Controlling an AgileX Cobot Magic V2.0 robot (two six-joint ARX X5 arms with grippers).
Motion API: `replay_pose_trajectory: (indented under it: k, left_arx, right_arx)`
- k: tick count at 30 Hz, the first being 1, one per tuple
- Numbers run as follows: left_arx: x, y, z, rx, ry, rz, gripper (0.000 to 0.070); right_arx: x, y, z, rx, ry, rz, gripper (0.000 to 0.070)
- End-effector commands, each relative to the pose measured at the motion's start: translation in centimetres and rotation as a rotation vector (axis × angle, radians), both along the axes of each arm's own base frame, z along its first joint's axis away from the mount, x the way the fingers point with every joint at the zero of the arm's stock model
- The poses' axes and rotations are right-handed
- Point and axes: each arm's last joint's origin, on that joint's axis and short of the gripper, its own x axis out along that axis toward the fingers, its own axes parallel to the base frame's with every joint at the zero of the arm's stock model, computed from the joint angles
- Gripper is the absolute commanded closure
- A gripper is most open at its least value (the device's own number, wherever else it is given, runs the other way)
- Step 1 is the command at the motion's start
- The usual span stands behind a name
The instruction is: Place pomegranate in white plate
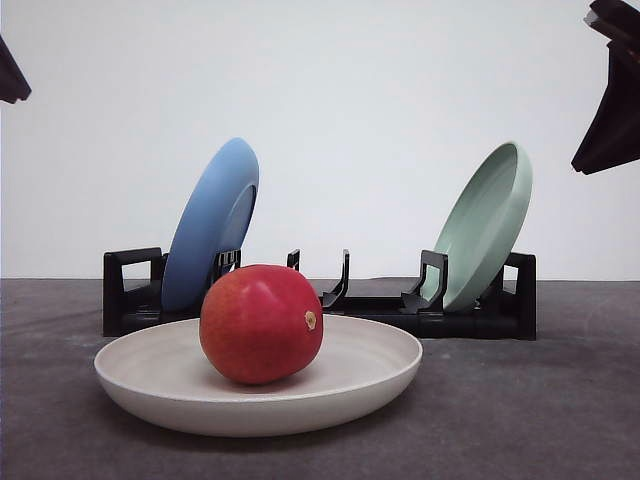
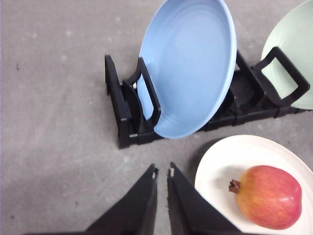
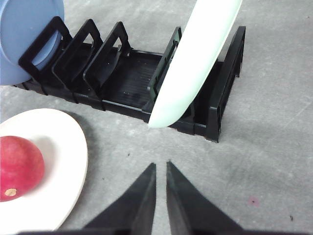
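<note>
Fingers, left gripper [image 2: 162, 172]: nearly together, only a thin gap, holding nothing, above bare gray surface [image 2: 54, 147] just beside the plate rim.
Fingers, right gripper [image 3: 160, 167]: also nearly together and holding nothing, in front of the black dish rack [image 3: 132, 81].
Pomegranate [image 1: 261, 323]: lies inside the white plate [image 1: 375, 375], a little left of center, touching no gripper.
Rack: holds a blue plate [image 1: 212, 223] and a pale green plate [image 1: 488, 224], both tilted on edge behind the white plate.
Step in hand: the placing looks complete; both arms are clear of the fruit.
Next move: probably only a retreat, without bumping the plate rim.
</note>
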Motion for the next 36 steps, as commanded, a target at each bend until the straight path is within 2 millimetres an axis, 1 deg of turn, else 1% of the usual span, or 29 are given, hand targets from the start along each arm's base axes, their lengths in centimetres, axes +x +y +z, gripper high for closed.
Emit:
replay_pose_trajectory:
  k: [1, 8, 12, 15, 25, 33, 36]
  left_arx:
    - [-0.3, 0.3, -0.8, 0.015, -0.041, 0.001, 0.0684]
    - [-2.8, 2.2, -5.3, -0.015, -0.225, 0.124, 0.0684]
    - [-4.2, 3.0, -7.7, 0.016, -0.264, 0.248, 0.0684]
    - [-4.8, 3.3, -9.3, 0.013, -0.276, 0.305, 0.0684]
    - [-5.8, 3.4, -11.5, 0.004, -0.342, 0.314, 0.0684]
    - [-5.9, 3.4, -13.9, 0.005, -0.335, 0.33, 0.0684]
    - [-5.9, 3.4, -14.0, 0.01, -0.33, 0.328, 0.0684]
  right_arx:
    - [0.2, 0.1, 0.1, -0.003, -0.008, 0.008, 0.0668]
    - [0.2, 0.1, 0.1, -0.003, -0.008, 0.008, 0.0668]
    - [0.2, 0.1, 0.1, -0.003, -0.01, 0.009, 0.0668]
    - [0.2, 0.1, 0.1, -0.003, -0.01, 0.009, 0.0668]
    - [0.2, 0.1, 0.1, -0.003, -0.011, 0.009, 0.0668]
    - [0.2, 0.1, 0.1, -0.003, -0.011, 0.009, 0.0668]
    - [0.2, 0.1, 0.1, -0.003, -0.011, 0.009, 0.0668]
